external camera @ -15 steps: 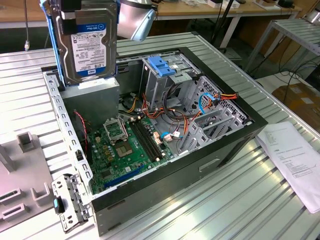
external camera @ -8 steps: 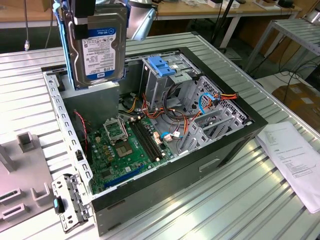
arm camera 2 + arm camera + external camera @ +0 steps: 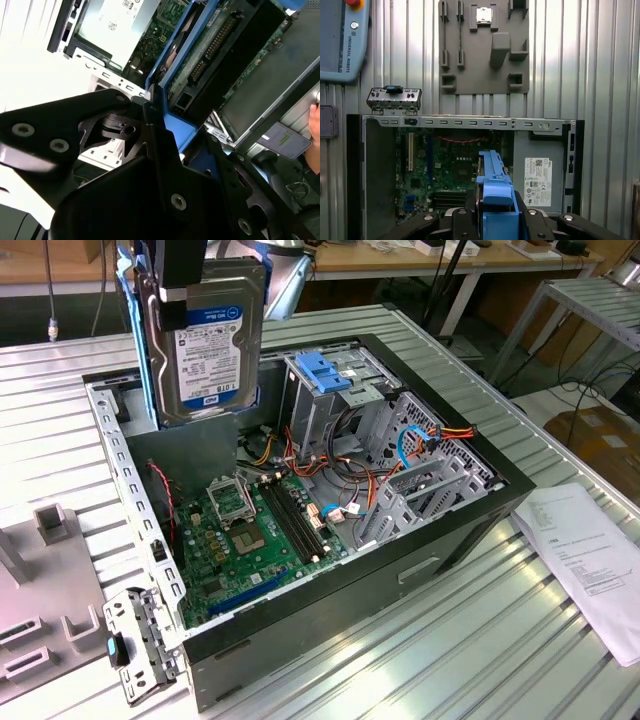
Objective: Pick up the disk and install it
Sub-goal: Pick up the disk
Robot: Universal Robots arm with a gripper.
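Closest in, my end effector is clamped on the blue rail of the disk, holding it on edge. From the exterior view it hangs upright, label outward, above the open computer case on the desk, apparently clear of the grey drive cage and its blue latch.

Print stands on the white-and-blue label of the disk, a white sticker inside the computer case, and a paper sheet.
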